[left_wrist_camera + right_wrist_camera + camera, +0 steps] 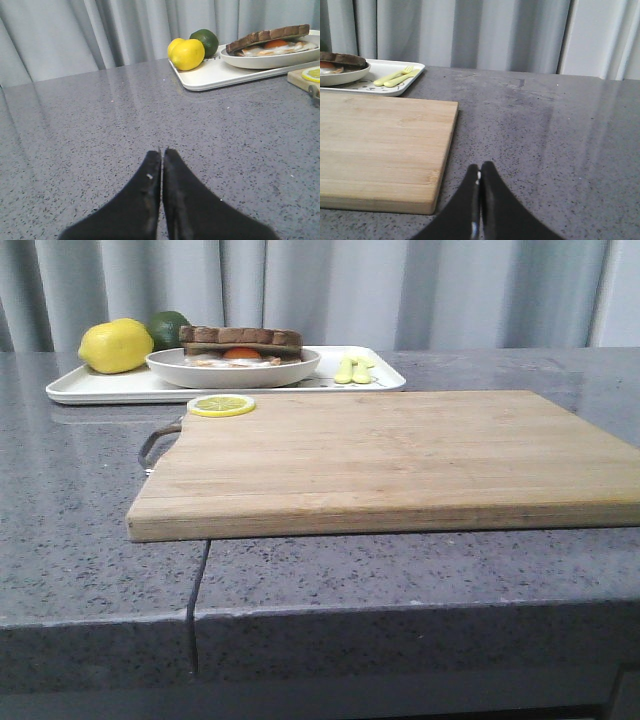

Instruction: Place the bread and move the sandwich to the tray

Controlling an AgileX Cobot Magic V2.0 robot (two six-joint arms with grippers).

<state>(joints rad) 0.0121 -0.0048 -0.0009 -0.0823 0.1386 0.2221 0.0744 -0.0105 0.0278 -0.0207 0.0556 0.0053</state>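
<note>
The sandwich (pixel 241 344), brown-crusted bread over a fried egg, lies on its round white plate (pixel 232 371), which stands on the white tray (pixel 100 388) at the back left. It also shows in the left wrist view (pixel 267 40) and partly in the right wrist view (pixel 340 60). No loose slice of white bread is in view. My left gripper (pixel 162 152) is shut and empty over bare countertop, left of the tray (pixel 215 77). My right gripper (pixel 480 167) is shut and empty over the counter, beside the cutting board's right edge. Neither gripper shows in the front view.
A large wooden cutting board (pixel 390 455) with a metal handle lies mid-counter, a lemon slice (pixel 221 405) on its far left corner. A lemon (pixel 115 345) and lime (pixel 168 328) sit on the tray's left end, yellow-green cutlery (pixel 353 370) on its right. Curtains hang behind.
</note>
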